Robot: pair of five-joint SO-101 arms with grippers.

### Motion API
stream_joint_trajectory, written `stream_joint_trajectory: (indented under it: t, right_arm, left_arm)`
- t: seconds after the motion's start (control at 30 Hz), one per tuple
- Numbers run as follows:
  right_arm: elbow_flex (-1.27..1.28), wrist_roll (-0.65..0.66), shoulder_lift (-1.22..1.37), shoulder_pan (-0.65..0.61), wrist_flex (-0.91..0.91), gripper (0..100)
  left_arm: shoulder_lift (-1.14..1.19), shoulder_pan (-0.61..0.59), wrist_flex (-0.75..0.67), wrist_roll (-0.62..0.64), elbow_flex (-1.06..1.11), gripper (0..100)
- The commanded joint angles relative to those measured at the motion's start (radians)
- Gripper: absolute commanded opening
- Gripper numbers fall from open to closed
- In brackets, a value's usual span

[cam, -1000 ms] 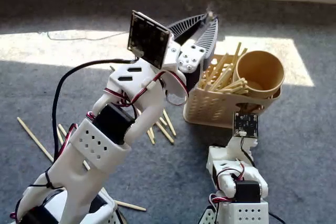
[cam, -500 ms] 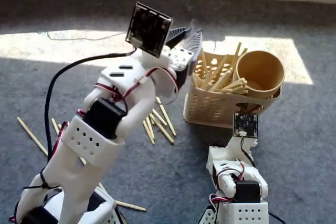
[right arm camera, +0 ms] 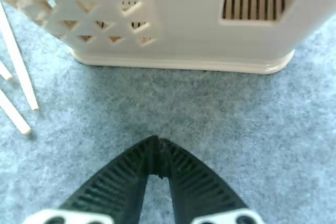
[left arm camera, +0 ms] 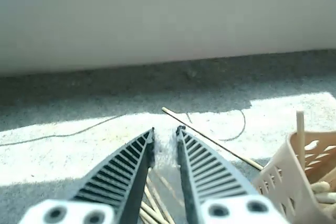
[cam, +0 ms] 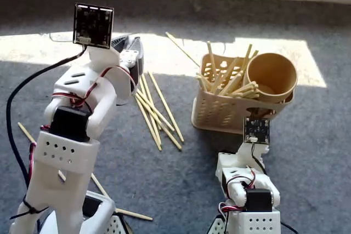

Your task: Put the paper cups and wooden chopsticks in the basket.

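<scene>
Status: you're working the chopstick step. The paper cup (cam: 271,75) is already sitting in the right end of the basket (cam: 219,116), with a bundle of chopsticks (cam: 230,78) standing in the left part beside it. I can make out just that one cup.

Your left end effector (cam: 130,45) is hovering over the carpet (cam: 307,152), left of the basket and well apart from it. In the left wrist view the left end effector (left arm camera: 166,129) is showing its jaws slightly parted, released, nothing between them.

Your right end effector (right arm camera: 157,145) is sitting low on the carpet just near of the basket's near wall (right arm camera: 184,19), jaws clenched tip to tip, grasping nothing.

What's left, judging by the layout:
- the loose cluster of chopsticks (cam: 156,110) lying between the left arm and the basket
- a single chopstick (cam: 182,50) lying far, touching or just beside the basket's far-left corner
- strays at near left (cam: 35,141) and beside the left arm's base (cam: 131,213)

Next move, my read: you're going to need the left end effector opening wider, dropping onto the cluster and closing across the sticks mid-length. Risk: thin sticks lying flat in carpet pile are likely slipping or fanning out on pinch.
</scene>
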Motion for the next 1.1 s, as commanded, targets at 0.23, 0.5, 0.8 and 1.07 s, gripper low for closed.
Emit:
stream_joint_trajectory:
  t: [0.23, 0.5, 0.8, 1.07]
  right_arm:
    - [0.102, 0.009, -0.002, -0.007, 0.007, 0.8]
    - [0.102, 0.009, -0.002, -0.007, 0.007, 0.8]
    - [0.102, 0.009, -0.002, -0.007, 0.007, 0.8]
    - [0.102, 0.009, -0.002, -0.007, 0.007, 0.8]
  left_arm:
    - [0.209, -0.077, 0.002, 0.0, 0.031, 9]
    - [0.433, -0.16, 0.026, 0.06, -0.058, 9]
    - [0.688, -0.166, 0.221, 0.129, -0.285, 14]
    - [0.921, -0.166, 0.388, 0.163, -0.498, 14]
